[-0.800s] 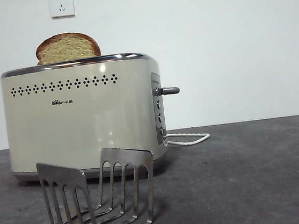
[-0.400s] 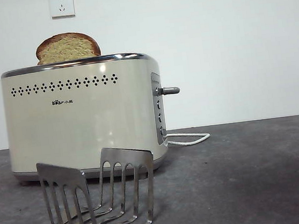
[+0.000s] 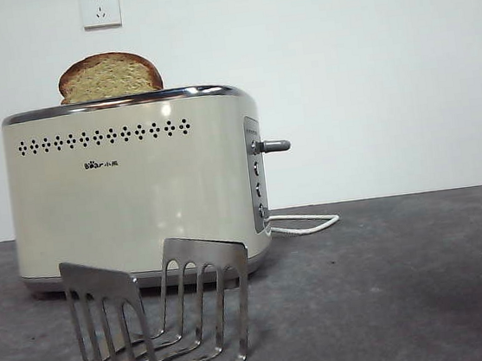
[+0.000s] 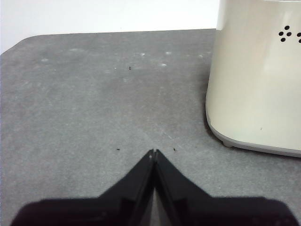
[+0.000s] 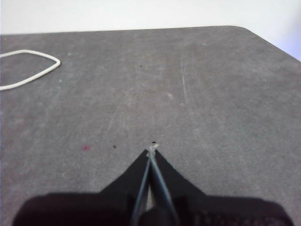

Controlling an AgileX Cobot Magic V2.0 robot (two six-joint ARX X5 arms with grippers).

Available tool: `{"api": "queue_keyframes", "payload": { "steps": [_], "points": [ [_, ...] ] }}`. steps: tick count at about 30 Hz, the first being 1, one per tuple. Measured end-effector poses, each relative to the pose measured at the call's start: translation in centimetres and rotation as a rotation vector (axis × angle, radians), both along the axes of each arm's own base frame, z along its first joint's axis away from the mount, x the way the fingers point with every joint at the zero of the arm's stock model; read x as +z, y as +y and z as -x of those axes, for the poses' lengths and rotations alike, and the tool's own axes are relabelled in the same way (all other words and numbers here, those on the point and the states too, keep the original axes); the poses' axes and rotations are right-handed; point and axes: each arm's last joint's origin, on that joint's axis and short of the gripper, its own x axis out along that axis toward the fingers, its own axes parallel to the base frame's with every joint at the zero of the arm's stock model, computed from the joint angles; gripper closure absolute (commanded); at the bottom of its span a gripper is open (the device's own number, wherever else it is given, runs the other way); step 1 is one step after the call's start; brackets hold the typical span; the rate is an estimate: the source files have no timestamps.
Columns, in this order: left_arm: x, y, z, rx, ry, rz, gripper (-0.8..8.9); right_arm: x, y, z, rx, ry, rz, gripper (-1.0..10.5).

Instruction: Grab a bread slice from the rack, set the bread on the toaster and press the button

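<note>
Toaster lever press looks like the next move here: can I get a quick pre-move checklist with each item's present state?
1. Slice of bread sits in the toaster top: ok, upper part shows above the rim.
2. Lever knob unobstructed: ok, nothing near it.
3. Lever not yet pressed: ok, it sits high on the end panel.
4. Rack holds no bread: ok.
5. Left gripper free: ok, shut on nothing, over the table beside the toaster.
6. Right gripper free: ok, shut on nothing, near the white cord.
</note>
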Motion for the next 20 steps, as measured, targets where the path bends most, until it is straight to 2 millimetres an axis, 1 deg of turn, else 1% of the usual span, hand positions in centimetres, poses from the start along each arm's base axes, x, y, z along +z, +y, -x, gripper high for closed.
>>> {"api": "queue_keyframes", "payload": {
  "steps": [6,20],
  "points": [
    [0.00,0.00,0.00,0.000,0.000,0.000,8.16,0.45,0.01,0.37,0.011,-0.054,0.056,9.5],
    [-0.08,0.00,-0.04,0.000,0.010,0.000,8.16,0.40,0.02,0.37,0.015,-0.048,0.060,9.5]
  ]
}}
